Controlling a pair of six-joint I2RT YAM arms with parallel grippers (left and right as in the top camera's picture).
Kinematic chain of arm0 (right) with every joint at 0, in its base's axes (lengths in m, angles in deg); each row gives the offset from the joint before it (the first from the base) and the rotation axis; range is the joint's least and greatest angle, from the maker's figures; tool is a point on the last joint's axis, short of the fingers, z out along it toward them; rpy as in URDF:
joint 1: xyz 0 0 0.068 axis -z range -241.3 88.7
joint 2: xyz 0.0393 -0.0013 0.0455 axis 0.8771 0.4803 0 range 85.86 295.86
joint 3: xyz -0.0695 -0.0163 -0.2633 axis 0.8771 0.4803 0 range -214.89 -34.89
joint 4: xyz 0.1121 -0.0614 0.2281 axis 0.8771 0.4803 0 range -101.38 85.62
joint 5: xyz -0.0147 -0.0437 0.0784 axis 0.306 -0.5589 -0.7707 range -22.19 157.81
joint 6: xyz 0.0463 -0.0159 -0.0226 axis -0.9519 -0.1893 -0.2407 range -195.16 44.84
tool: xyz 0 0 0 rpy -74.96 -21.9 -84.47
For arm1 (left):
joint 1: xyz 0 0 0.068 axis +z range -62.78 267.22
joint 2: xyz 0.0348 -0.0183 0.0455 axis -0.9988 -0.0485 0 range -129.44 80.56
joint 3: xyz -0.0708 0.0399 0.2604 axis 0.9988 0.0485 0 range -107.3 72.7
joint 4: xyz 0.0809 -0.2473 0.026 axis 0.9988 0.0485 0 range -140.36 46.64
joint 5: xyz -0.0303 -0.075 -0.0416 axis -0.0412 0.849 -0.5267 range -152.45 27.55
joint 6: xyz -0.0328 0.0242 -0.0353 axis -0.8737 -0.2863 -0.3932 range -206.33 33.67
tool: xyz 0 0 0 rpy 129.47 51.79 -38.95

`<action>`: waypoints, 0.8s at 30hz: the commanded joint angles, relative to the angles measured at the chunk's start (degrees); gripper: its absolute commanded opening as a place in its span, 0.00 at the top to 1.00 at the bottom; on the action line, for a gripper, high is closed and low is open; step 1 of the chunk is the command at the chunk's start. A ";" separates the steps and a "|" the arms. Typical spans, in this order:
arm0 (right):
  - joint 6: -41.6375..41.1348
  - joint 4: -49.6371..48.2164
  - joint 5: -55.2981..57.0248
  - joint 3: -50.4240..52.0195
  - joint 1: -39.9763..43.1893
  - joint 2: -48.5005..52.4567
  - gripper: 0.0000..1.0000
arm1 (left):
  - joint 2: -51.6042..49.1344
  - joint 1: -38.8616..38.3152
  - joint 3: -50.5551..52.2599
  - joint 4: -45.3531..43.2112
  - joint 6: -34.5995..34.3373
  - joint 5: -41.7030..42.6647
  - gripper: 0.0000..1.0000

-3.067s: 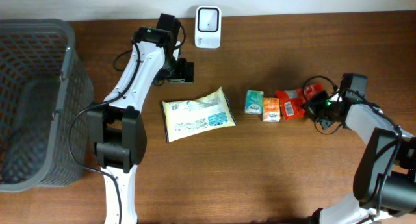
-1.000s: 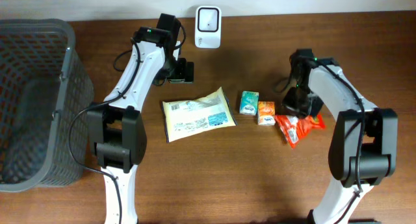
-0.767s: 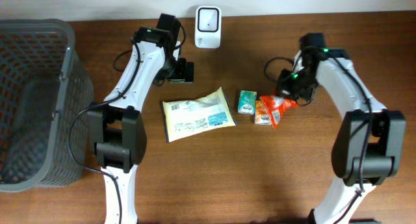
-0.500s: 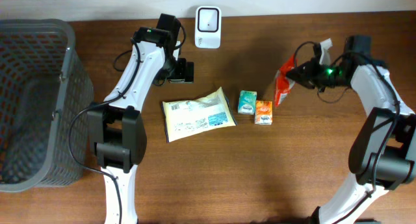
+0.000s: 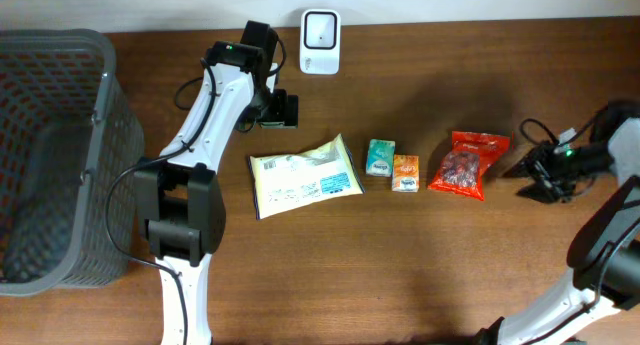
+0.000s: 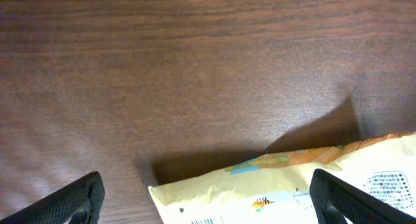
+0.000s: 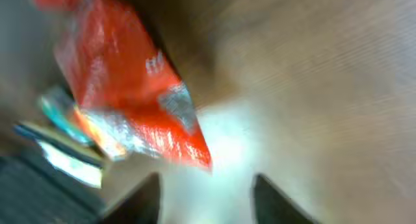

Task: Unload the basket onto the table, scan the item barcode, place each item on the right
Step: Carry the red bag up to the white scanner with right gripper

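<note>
Wood, dark brown and grained, makes up the table (image 5: 400,285), and we take the white box-shaped barcode scanner (image 5: 320,29) at its far edge as our mark. Far to the right of the scanner and nearer to us lies the red crinkly plastic snack bag (image 5: 468,165), flat on the table and well apart from the scanner. The right gripper (image 5: 530,175) sits just beyond the bag, farther still from the scanner, and does not touch it. In the badly blurred right wrist view we see its two dark fingers (image 7: 140,201) apart with only lit table between them and the red bag (image 7: 123,94) ahead of them, so it holds nothing. Between the bag and the scanner's line stand a small orange carton (image 5: 405,172) and a small teal carton (image 5: 379,157), so close together that we cannot tell whether they touch. Straight in front of the scanner, nearer to us, lies a flat pale yellow pouch (image 5: 305,175) with a printed label. The left gripper (image 5: 284,109) hangs between the scanner and the pouch, slightly left of the scanner. The left wrist view shows its black fingertips (image 6: 65,201) spread wide, with bare wood and the pouch's edge (image 6: 305,185) under them and nothing gripped. Far to the left of the scanner stands a grey mesh basket (image 5: 60,155).
</note>
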 commanded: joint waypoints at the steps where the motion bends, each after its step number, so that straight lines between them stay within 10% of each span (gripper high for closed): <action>1: 3.87 2.71 5.51 -4.28 -3.72 -0.83 0.28 | -0.55 0.09 0.02 0.04 -0.74 0.63 0.01; 9: -10.67 -8.15 28.30 -2.84 -23.32 -0.59 0.21 | -0.52 0.09 0.02 0.04 -0.74 0.63 0.01; 19: -11.08 -24.15 28.57 7.91 -26.10 -0.48 0.34 | -0.55 0.09 0.02 0.04 -0.74 0.63 0.01; 24: -11.06 -29.42 21.22 9.79 -26.16 -0.50 0.96 | -0.55 0.09 0.02 0.02 -0.74 0.63 0.01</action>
